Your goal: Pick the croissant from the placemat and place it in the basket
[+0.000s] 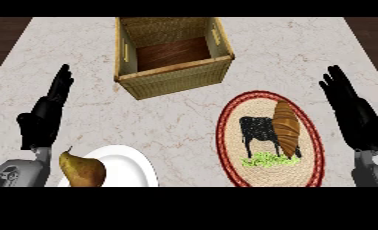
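A golden-brown croissant [286,127] lies on a round woven placemat [231,139] with a red rim and a black cow picture, at the lower right of the counter. A square wicker basket [171,81] with a wooden floor stands at the top centre, with nothing in it. My right hand [353,110] is at the right edge, fingers straight and pointing up, a little right of the placemat and apart from it. At the left edge my left hand [46,111] is likewise open with fingers up, holding nothing.
A white plate [129,166] sits at the lower left with a brown pear [80,169] on its left rim, just right of my left forearm. Marble counter stretches between basket, plate and placemat. Dark wood borders the counter at the top corners.
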Robot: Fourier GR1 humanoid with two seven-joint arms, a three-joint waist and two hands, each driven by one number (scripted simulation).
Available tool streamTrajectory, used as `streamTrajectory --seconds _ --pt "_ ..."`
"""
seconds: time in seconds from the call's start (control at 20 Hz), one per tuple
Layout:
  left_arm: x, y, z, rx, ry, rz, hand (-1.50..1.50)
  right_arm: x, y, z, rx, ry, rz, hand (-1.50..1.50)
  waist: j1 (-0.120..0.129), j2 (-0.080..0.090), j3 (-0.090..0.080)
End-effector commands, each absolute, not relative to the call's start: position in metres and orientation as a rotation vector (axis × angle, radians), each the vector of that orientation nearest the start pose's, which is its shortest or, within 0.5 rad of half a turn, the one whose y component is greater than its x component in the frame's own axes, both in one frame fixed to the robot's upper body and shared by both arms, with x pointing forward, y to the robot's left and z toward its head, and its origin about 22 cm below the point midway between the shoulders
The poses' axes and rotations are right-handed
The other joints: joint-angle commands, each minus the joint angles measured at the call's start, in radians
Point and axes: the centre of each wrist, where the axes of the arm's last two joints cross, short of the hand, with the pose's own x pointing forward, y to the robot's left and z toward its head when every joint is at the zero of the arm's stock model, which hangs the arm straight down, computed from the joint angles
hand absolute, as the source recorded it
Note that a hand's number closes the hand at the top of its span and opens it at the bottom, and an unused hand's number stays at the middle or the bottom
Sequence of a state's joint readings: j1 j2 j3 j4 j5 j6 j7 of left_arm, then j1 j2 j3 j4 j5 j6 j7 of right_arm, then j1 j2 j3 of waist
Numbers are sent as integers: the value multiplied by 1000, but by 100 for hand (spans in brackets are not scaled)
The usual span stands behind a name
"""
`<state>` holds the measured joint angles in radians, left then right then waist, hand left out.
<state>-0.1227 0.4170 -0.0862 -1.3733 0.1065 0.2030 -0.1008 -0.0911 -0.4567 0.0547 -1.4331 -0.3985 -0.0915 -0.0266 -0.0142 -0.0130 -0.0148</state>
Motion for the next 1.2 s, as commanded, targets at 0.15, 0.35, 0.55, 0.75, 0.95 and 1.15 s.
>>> streamTrajectory --seconds 0.15,0.35,0.55,0.75,0.95,1.15 --pt "272 286 23 256 -1682 -12 0 234 -328 67 -347 -1716 -112 150 -15 2 12" --pt "264 242 22 108 -1671 48 0 230 -260 66 -301 -1918 132 150 15 5 13" --pt "260 241 24 98 -1689 18 0 229 -196 45 -527 -1822 0 -150 32 11 10" --pt "252 232 22 77 -1676 29 0 244 -213 33 -826 -1640 -116 -150 31 11 6" --pt "249 244 23 124 -1671 53 0 229 -270 23 -1093 -1409 -24 -150 -11 1 -4" --pt "247 245 23 136 -1663 62 0 221 -302 30 -1206 -1153 148 -150 -15 2 -8"
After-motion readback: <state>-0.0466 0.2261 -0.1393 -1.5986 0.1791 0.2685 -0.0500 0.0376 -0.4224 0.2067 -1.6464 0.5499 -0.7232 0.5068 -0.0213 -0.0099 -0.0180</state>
